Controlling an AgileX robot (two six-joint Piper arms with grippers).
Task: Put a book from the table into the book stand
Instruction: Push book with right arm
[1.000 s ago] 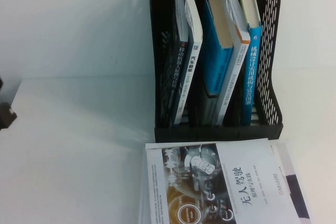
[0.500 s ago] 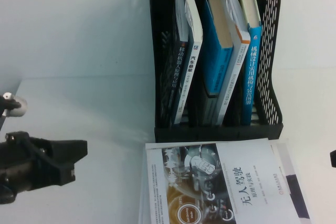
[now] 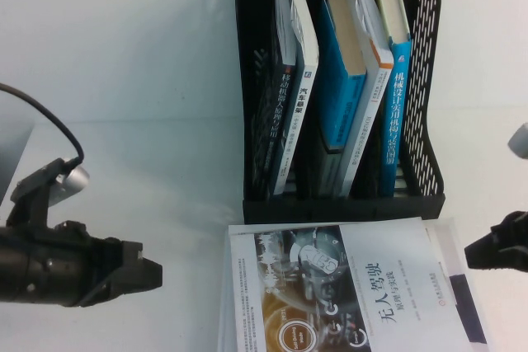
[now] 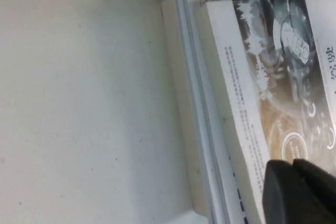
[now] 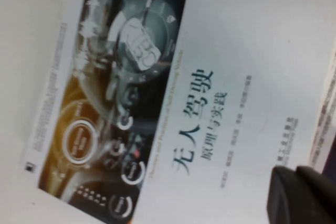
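The book (image 3: 363,286), white cover with black Chinese title and a dark circular graphic, lies flat on top of a small stack on the table (image 3: 148,187), just in front of the black book stand (image 3: 338,204). My left gripper (image 3: 155,274) is shut and empty, left of the book, apart from it. In the left wrist view, the left gripper (image 4: 293,163) hovers over the book's (image 4: 273,77) left edge. My right gripper (image 3: 472,251) is shut and empty at the book's right edge. In the right wrist view, the right gripper (image 5: 295,170) is over the white cover (image 5: 231,61).
The stand's slots hold several upright books, among them blue-spined ones (image 3: 394,113). Under the book lie other books, one with a dark cover patch (image 3: 467,307) at the right. Bare white table lies left of the stack (image 4: 79,103).
Both arms have come into view. The left arm moved in from the left toward the book. The right gripper came in from the right edge to the book's right side.
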